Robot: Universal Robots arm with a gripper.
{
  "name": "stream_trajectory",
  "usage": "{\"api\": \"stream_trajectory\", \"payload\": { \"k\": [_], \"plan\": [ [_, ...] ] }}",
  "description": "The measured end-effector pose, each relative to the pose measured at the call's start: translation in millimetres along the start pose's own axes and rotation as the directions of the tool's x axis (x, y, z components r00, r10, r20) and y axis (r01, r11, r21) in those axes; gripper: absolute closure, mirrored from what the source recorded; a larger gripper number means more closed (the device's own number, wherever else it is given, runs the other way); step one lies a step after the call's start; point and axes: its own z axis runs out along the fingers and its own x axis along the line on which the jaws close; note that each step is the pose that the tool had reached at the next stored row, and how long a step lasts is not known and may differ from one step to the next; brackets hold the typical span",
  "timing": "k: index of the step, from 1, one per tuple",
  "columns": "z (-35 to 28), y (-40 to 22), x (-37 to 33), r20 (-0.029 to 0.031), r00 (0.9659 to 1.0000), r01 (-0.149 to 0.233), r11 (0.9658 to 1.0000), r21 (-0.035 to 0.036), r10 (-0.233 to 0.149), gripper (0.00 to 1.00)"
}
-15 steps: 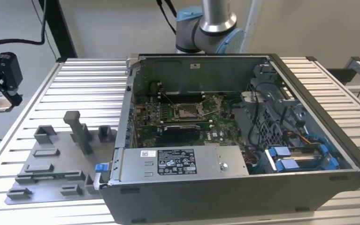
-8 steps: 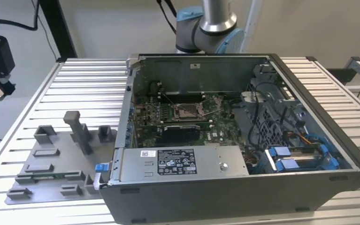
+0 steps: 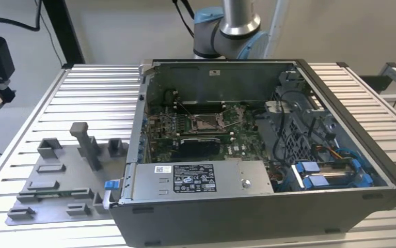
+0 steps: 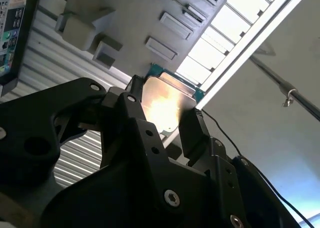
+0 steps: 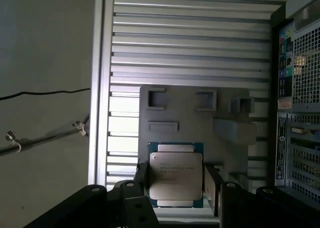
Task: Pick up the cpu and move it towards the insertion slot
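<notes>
Care is needed: the small square silvery cpu [image 5: 176,164] is clamped by the black gripper [image 5: 177,178] over the grey plastic tray [image 5: 190,112], best kept level toward the silver-framed insertion slot [image 3: 205,122].

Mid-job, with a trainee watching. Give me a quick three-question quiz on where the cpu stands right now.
1. True or false: the cpu is seated in the slot.
2. In the first wrist view, the cpu hangs over: A) the tray, B) the slot, C) neither.
3. Fill in: the fingers are shut on the ___.

Key: 1 false, it sits between the fingers, away from the slot. 2 A. 3 cpu.
</notes>
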Motion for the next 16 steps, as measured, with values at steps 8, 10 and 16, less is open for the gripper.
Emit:
{"api": "stream_trajectory", "payload": {
  "k": [8,10,16],
  "plan": [
    [0.0,0.0,-0.7,-0.0004,1.0,0.0,1.0,0.0,0.0,1.0],
    [0.0,0.0,-2.5,-0.0005,1.0,0.0,1.0,0.0,0.0,1.0],
    [0.4,-0.3,-13.9,-0.0004,1.0,0.0,1.0,0.0,0.0,1.0]
  ]
}}
